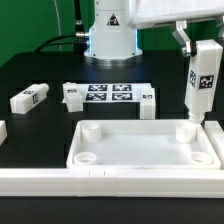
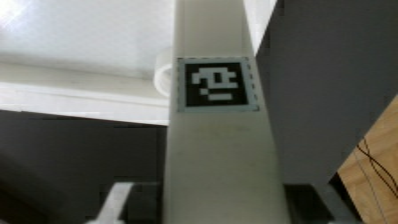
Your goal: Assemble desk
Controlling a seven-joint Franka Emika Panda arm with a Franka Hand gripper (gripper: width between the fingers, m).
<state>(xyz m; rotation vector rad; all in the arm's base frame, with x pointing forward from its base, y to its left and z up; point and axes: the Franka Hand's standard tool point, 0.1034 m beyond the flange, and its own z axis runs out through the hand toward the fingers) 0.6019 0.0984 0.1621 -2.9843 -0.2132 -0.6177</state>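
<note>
Desk leg (image 1: 203,80) stands straight up at the right of the frame, long side up and down, with the jaws clenched on it near its top. Its bottom end is in the air at the right side of the white desk tray (image 1: 140,165); it is not in a socket yet. It is white and blocky with a black-and-white tag, and the tray lies on the black tabletop (image 1: 40,70).
</note>
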